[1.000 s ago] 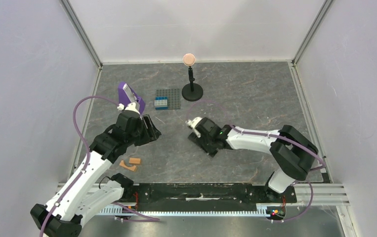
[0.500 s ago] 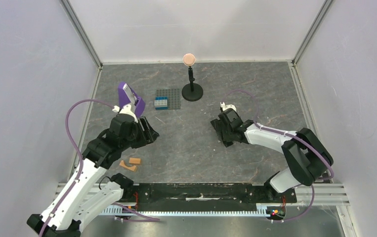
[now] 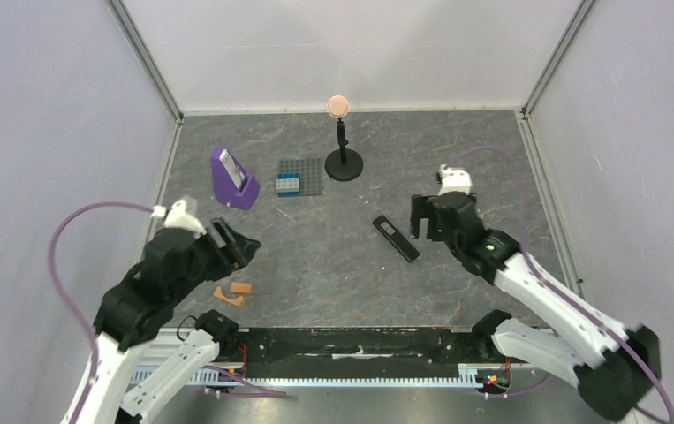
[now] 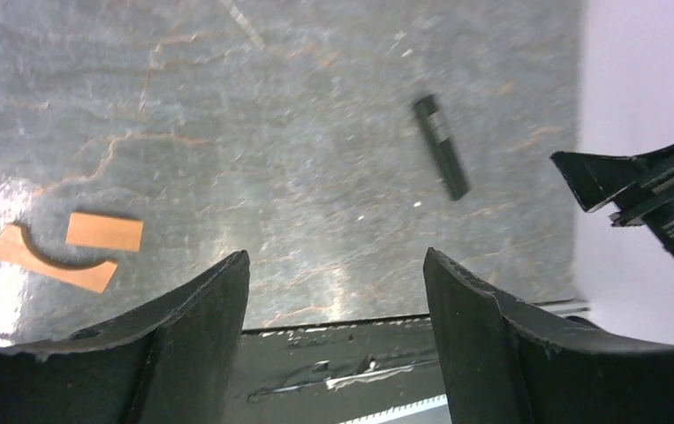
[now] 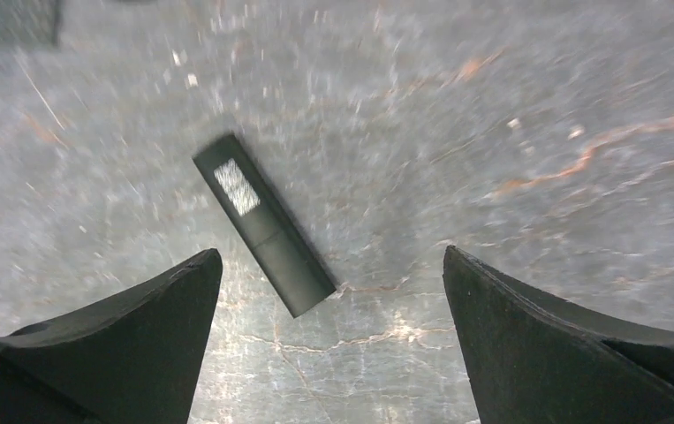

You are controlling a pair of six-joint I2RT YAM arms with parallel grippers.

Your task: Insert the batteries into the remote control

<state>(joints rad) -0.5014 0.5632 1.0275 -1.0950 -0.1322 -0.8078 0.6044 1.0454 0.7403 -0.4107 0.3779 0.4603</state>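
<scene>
The remote control (image 3: pixel 396 238) is a slim black bar lying flat and diagonal on the table, with a pale label patch on its upper face (image 5: pixel 267 225). It also shows far off in the left wrist view as the remote control (image 4: pixel 442 146). My right gripper (image 3: pixel 426 216) hovers just right of it, open and empty (image 5: pixel 330 254), touching nothing. My left gripper (image 3: pixel 236 247) is raised at the near left, open and empty (image 4: pixel 336 258). The batteries are out of view.
A purple holder (image 3: pixel 231 179) stands at the back left beside a grey studded baseplate (image 3: pixel 308 172) carrying a blue brick (image 3: pixel 288 185). A black stand (image 3: pixel 343 163) topped by a pink ball is behind. Orange-tan blocks (image 3: pixel 234 291) lie near the front left (image 4: pixel 103 231).
My right gripper opened, left the remote lying on the table and drew back to the right. My left arm pulled away toward the near left, and its gripper opened a little wider.
</scene>
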